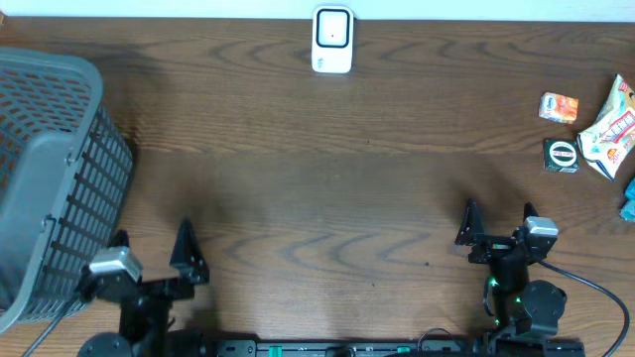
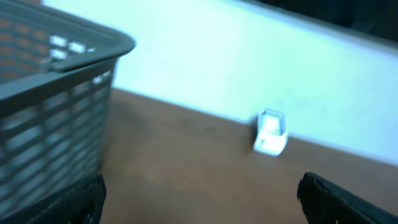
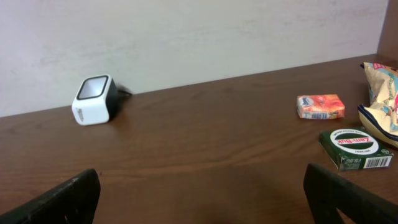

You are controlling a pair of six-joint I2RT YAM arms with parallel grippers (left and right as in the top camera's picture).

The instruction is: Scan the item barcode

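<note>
Brown wood-grain tabletop [image 1: 317, 169] carries everything in view.

Grey plastic basket [image 1: 50, 178], with slatted walls and a solid rim, stands at the left edge and is the only container present. The overhead and left wrist views show its outer wall and rim, and the overhead view also shows part of its inside and floor. What can be seen of the inside is empty.

Left end effector [image 1: 152, 248] sits at the near edge, just beside the basket's near corner. Its fingers are spread wide with only bare wood between them.

Right end effector [image 1: 499, 220] sits at the near edge on the right side. It is likewise spread wide and grips nothing.

Items for scanning lie loose on the wood in a group at the right edge, well apart from the basket and beyond the right end effector:
- Snack bag [image 1: 610, 129], white with red print, furthest right.
- Green box [image 1: 562, 155], lying flat with a round label facing up, touching or just beside the bag.
- Orange packet [image 1: 559, 107], lying beyond the green box and apart from it.
- Blue object [image 1: 629, 198], cut off by the frame edge and not identifiable.

White scanner [image 1: 331, 40] with a dark back stands at the far edge, about centre, well apart from the items.
</note>
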